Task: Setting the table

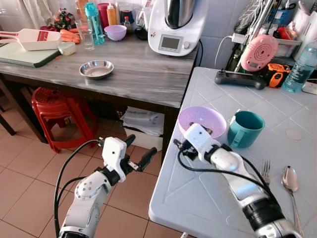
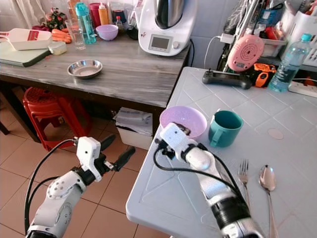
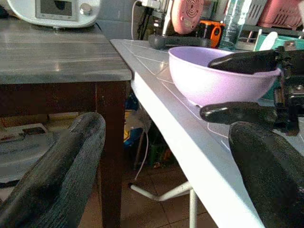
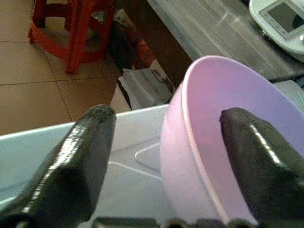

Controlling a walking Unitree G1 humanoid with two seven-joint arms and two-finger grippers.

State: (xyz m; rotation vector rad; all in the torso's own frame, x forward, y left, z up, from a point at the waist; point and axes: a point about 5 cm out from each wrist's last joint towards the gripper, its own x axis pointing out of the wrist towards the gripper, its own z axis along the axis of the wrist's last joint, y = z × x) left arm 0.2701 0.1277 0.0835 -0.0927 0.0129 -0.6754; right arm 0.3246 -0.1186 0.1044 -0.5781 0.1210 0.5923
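Right wrist view shows the right tool (image 4: 161,156) straddling the near rim of the lilac bowl (image 4: 228,123), one black finger (image 4: 71,161) outside the wall and the other (image 4: 261,156) inside, the fingers standing apart with a gap on either side of the rim, not pressed on it. From the head views, the bowl (image 1: 202,120) sits near the front left edge of the white tiled counter (image 1: 198,198), just beside a teal mug (image 1: 244,128) on its right. A fork (image 1: 265,171) and a spoon (image 1: 290,181) lie further right on the same counter, near the right arm. The left tool (image 1: 138,154) hovers over the tiled floor (image 1: 29,168) off the counter's left edge, its fingers spread wide and holding nothing, pointing toward the bowl. A grey wooden counter (image 1: 133,69) behind carries a steel dish (image 1: 96,69) and a white kitchen machine (image 1: 174,27).
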